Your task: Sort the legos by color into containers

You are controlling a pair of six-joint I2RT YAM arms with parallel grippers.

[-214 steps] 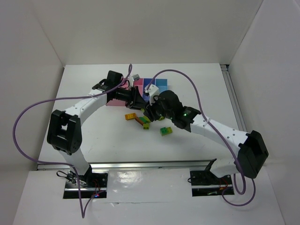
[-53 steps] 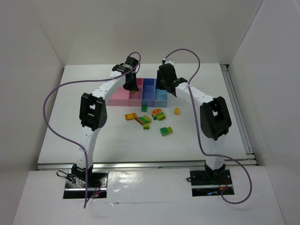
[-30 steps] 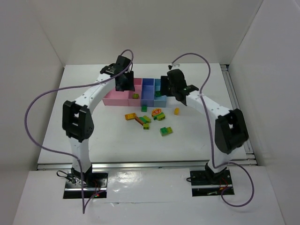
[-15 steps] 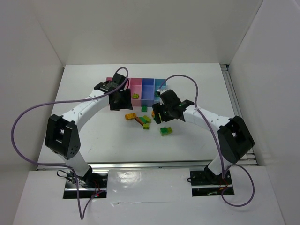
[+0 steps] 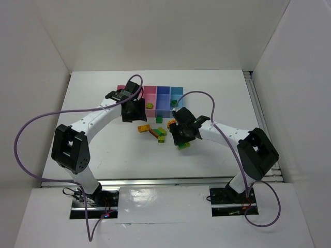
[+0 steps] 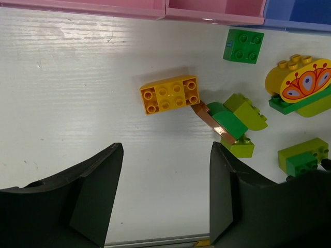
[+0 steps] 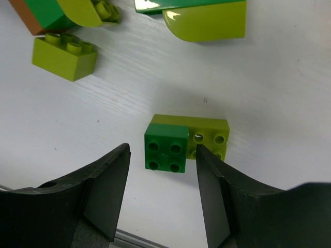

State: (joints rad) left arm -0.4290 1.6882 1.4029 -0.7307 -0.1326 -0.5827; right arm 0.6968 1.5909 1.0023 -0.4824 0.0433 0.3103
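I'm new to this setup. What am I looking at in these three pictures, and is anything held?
Two white robot arms, left and right, are bolted at the table's near edge. The wide picture comes from a fixed camera above and behind them; the other two from a camera on each wrist, looking down. At the back stands a row of pink and blue containers; loose legos lie in front, among them an orange-yellow brick. The left arm's dark fingers are open above the table beside it. The right arm's fingers are open too, a green brick showing between them. Nothing is held.
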